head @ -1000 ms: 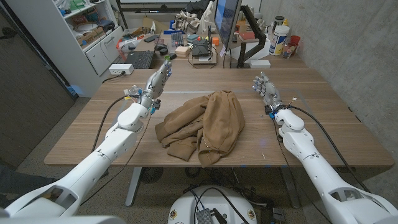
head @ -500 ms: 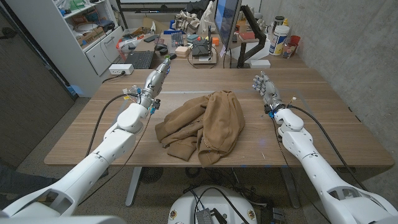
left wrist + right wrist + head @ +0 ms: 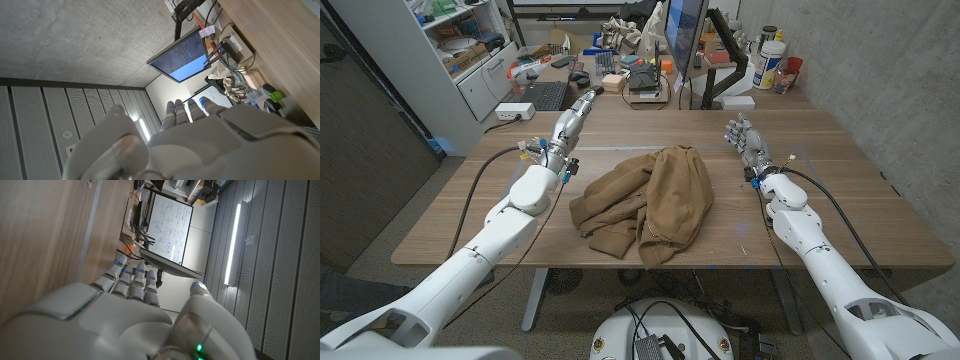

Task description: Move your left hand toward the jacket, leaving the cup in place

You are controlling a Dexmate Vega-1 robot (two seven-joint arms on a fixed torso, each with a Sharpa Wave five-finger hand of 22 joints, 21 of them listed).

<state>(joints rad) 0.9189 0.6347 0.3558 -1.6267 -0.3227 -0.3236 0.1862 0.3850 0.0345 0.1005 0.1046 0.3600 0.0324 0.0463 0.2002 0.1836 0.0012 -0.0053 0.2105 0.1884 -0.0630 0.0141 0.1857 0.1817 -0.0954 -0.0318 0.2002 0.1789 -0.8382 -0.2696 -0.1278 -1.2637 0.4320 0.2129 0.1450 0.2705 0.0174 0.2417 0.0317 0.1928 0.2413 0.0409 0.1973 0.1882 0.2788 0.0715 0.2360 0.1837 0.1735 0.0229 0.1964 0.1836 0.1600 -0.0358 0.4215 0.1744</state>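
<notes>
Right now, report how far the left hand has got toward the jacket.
Done: nothing visible yet. The brown jacket lies crumpled mid-table, untouched. In hand: the left hand hangs over the table's far left part, fingers pointing away toward the desks, holding nothing. Left: bringing it in toward the jacket. No cup can be made out on the table. The right hand waits on the jacket's other side, open.
</notes>
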